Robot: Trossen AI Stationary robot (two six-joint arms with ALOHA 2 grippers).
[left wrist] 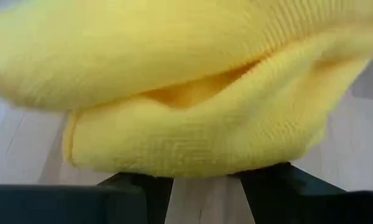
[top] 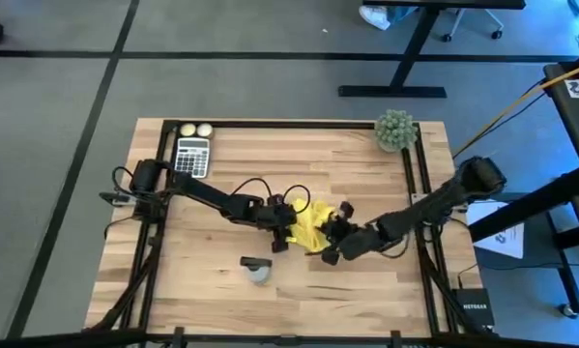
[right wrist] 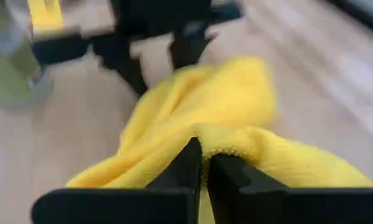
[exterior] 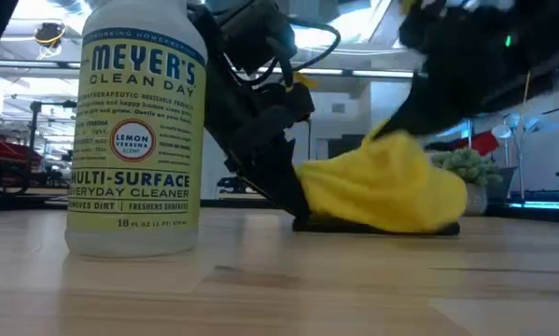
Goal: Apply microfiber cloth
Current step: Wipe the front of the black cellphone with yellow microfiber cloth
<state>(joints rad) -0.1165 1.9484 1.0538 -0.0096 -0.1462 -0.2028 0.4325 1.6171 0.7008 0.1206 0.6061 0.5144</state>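
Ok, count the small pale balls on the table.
2. Both balls sit side by side at the table's far left corner, one left of the other, just beyond the calculator. The arms or the cloth could hide others.

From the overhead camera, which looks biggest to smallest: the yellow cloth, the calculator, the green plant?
Largest to smallest:
1. yellow cloth, though partly bunched and covered by the arms
2. calculator
3. green plant, close to the calculator, so that order is unsure

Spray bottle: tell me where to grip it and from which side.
Grip the spray bottle around its upright body from the near table edge, probably with the left gripper. The microfiber cloth and right gripper are off to its right.
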